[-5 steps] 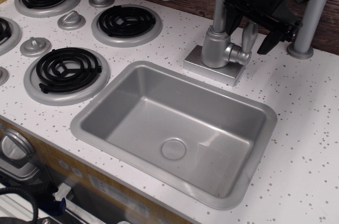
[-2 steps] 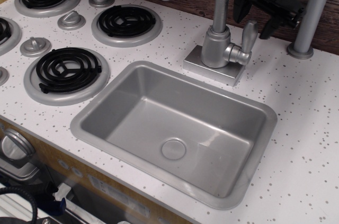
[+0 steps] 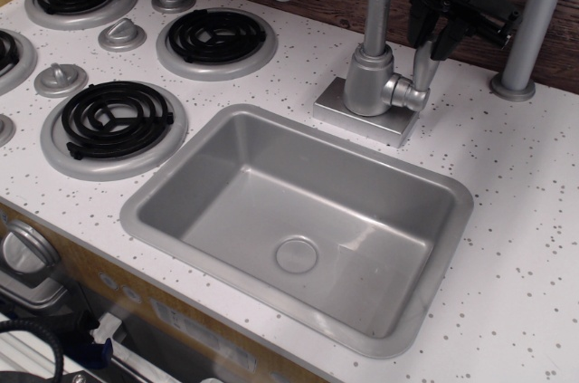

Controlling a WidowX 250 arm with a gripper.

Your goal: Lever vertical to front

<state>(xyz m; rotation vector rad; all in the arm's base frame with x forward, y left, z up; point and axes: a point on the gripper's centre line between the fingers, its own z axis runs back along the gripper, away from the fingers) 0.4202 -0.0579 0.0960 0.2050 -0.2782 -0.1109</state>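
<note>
The lever (image 3: 422,71) stands upright on the right side of the tap (image 3: 371,82) behind the sink (image 3: 154,205), its top between the open fingers of the black claw (image 3: 434,39); stiff, smooth metal, likely best pushed near its tip.

White speckled countertop (image 3: 507,247) carries all fixtures. Grey rectangular sink basin (image 3: 298,220) is recessed at centre (round drain in its floor). Tap base plate (image 3: 362,116) sits just behind the basin's rear rim. Black coil burners (image 3: 113,120) and silver stove knobs (image 3: 122,34) occupy the left portion. Grey post (image 3: 525,39) stands at rear right.
</note>
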